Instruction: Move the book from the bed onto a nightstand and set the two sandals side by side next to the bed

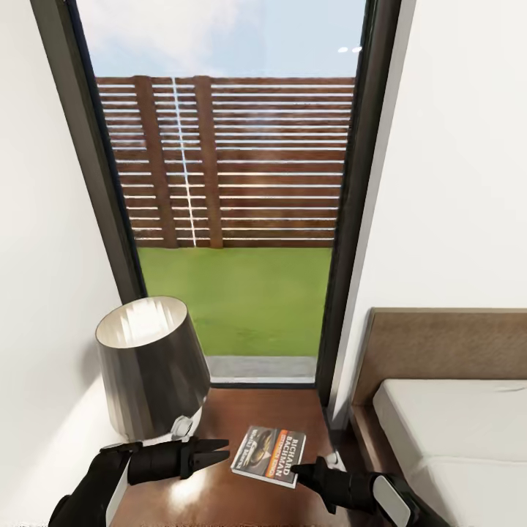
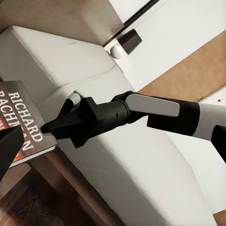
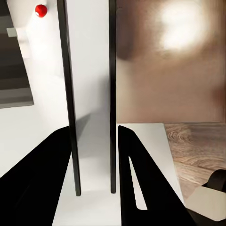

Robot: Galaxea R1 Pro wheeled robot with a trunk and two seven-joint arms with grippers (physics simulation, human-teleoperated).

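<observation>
**Book at the nightstand, release is the delicate moment**

The bedroom corner has white walls and a tall black-framed window (image 1: 241, 219) that looks onto grass and a wooden slat fence. Under the window stands the nightstand (image 1: 249, 417), dark brown with a glossy top, and on its left part stands a table lamp (image 1: 150, 366) with a dark shade. To the right is the bed (image 1: 454, 432), with a white mattress and a brown headboard.

The book (image 1: 268, 455), the Richard Bachman paperback with an orange band, is over the front part of the nightstand top, just beside the bed side. The right gripper (image 1: 306, 472) is at the near right edge of the book, and the left wrist view shows its tip against the cover. In the right wrist view its two fingers have a thin flat thing between them, so I judge the jaws are clamped on the book. I cannot tell if the book already rests fully on the wood or is a little tilted.

The left gripper (image 1: 212, 450) hovers near the lamp base with nothing in it; its fingertips are wide apart.

Risks, in my judgement: if the jaws open while the book is tilted, it may slide on the glossy top toward the front edge. A wide retreat of the right arm can drag the book. The left arm, if it moves carelessly, can push the lamp. The sandals are yet to be placed.
</observation>
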